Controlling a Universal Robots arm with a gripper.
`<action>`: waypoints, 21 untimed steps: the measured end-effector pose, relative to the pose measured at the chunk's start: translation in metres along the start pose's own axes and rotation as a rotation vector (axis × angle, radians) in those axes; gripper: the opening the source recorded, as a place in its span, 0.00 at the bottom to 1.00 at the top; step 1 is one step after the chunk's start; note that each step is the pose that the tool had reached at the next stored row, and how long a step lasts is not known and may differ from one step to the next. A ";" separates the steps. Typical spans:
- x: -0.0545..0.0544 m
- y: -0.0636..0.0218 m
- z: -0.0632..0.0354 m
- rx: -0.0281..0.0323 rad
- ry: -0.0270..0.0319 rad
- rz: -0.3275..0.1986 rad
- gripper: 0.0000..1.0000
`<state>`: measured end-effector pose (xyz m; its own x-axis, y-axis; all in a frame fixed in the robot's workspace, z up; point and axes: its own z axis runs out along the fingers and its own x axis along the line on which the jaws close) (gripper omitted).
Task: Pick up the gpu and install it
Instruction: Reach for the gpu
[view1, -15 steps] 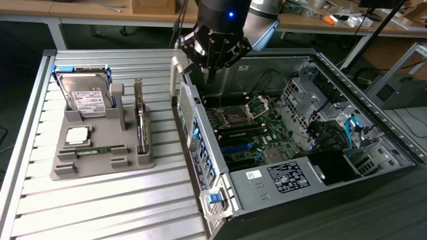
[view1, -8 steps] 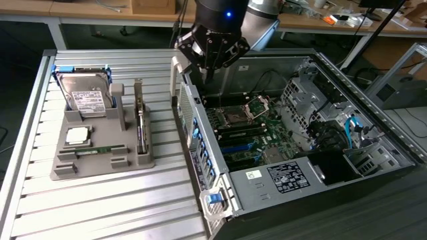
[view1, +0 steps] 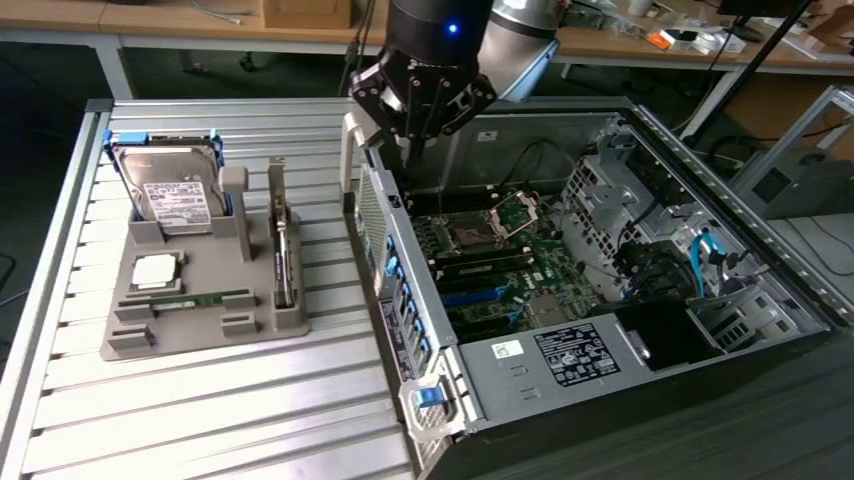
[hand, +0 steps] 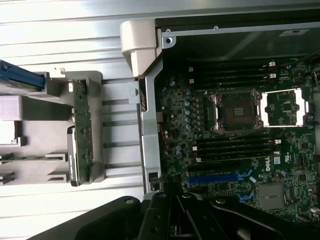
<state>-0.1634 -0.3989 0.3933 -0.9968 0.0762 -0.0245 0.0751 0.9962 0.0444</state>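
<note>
The gpu (view1: 280, 240) stands edge-on in a slot of the grey holder tray (view1: 267, 325), a thin dark card with a metal bracket at its far end. In the wrist view the gpu (hand: 82, 132) is a narrow green strip between grey posts. My gripper (view1: 415, 148) hangs shut above the open computer case's rear corner, to the exterior view's right of the gpu and well apart from it. Nothing is between its fingers. The gripper (hand: 172, 194) sits over the case wall beside the motherboard (hand: 235, 145).
The tray also holds a hard drive (view1: 171, 190), a processor chip (view1: 156, 270) and a memory stick (view1: 187, 300). The open computer case (view1: 747, 250) lies on the slatted table (view1: 214, 420), with a blue slot (hand: 220, 177) on its motherboard and cables at the exterior view's right.
</note>
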 end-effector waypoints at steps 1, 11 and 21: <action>0.000 0.0000 0.0000 0.0000 0.0000 0.000 0.11; 0.005 -0.0003 -0.0001 0.0000 0.0000 0.000 0.11; 0.009 -0.0007 -0.0003 0.0000 0.0000 0.000 0.11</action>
<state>-0.1727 -0.3989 0.3933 -0.9968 0.0762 -0.0244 0.0751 0.9962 0.0443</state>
